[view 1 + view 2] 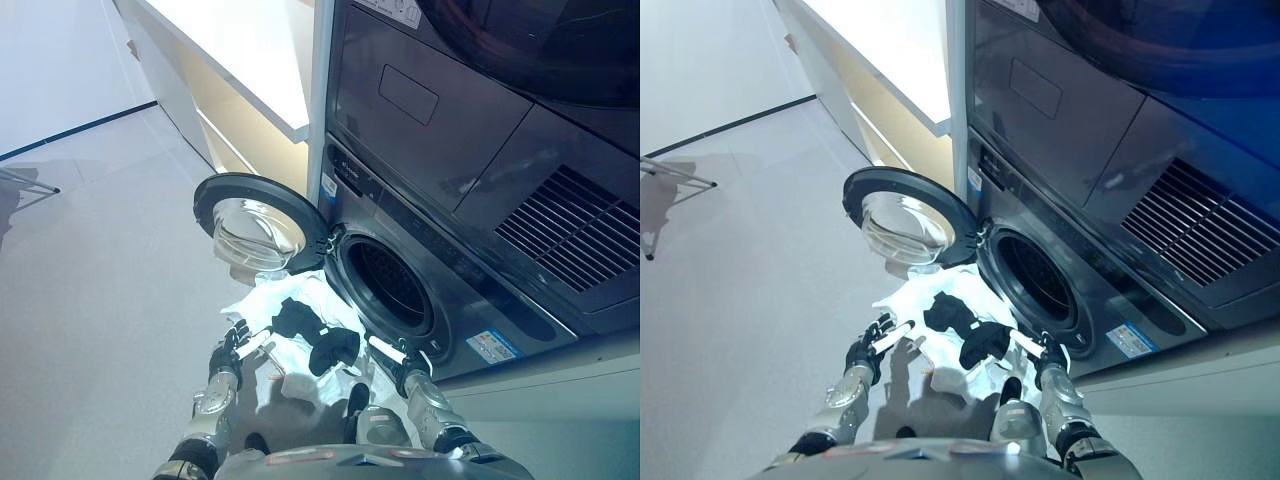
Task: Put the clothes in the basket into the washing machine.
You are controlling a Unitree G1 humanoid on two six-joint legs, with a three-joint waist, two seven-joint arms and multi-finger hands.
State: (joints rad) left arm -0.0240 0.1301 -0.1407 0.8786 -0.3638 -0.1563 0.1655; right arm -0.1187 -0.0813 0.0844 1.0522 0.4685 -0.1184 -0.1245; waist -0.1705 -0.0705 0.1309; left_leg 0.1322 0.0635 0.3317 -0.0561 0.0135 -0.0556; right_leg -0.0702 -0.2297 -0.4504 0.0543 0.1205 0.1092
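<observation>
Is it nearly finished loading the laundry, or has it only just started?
Early on, it seems. The washing machine door already stands open, and the drum looks dark, with no clothes visible inside. A pile of white and black clothes lies below the opening, between the left hand and the right hand, both with fingers straight beside it. Lifting the clothes into the drum is still left. No basket is visible.

white clothes (300,330) heaped, washing machine (400,290) open

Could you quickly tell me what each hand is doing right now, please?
Left hand: open, fingers straight, beside the white cloth.
Right hand: open, fingers straight, by the washing machine's drum opening, holding nothing.
</observation>
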